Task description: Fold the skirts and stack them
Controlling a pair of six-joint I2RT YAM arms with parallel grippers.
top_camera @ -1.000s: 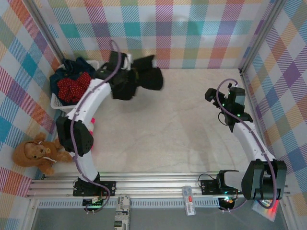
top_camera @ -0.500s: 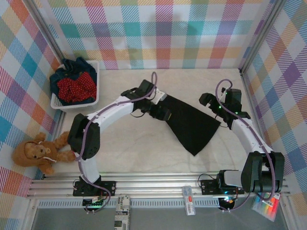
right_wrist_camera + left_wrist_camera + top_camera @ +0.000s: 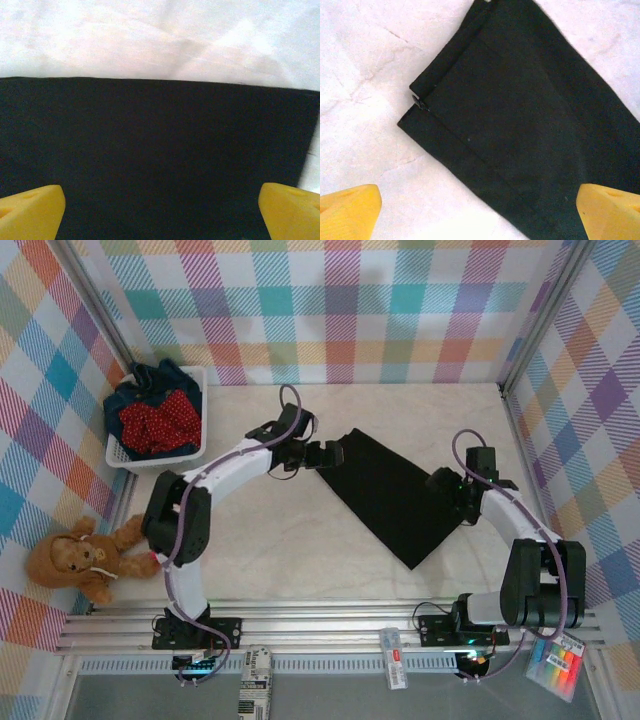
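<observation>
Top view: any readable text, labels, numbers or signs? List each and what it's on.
No text can be read here.
Printed tag, near edge, left: black print, too small to read.
White tag, near edge, middle: red mark, too small to read.
Coloured card, bottom right corner: stripes, no legible text.
Skirt, in the top view and both wrist views: no label or print visible.

One black skirt, one red dotted skirt — one basket, one brown teddy.
</observation>
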